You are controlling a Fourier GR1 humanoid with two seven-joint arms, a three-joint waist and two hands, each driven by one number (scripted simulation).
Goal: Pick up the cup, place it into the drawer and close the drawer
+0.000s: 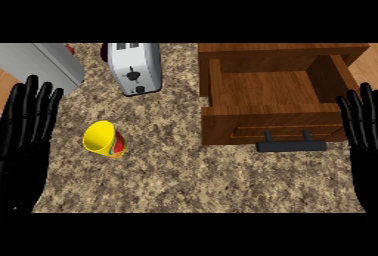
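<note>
A yellow cup [104, 140] with red and green markings stands upright on the speckled counter [184, 175], its mouth facing up. To its right stands a wooden drawer [266, 90], pulled open and empty, with a black handle [291, 145] at its front. My left hand [26, 135] rests open at the left edge, fingers up, a short way left of the cup. At the right edge my right hand [362, 130] is open too, fingers up, beside the drawer's front corner. Neither hand touches anything.
A silver toaster [135, 68] stands at the back, above the cup. A grey appliance [40, 65] fills the back left corner. Bare counter stretches between the cup and the drawer and along the front.
</note>
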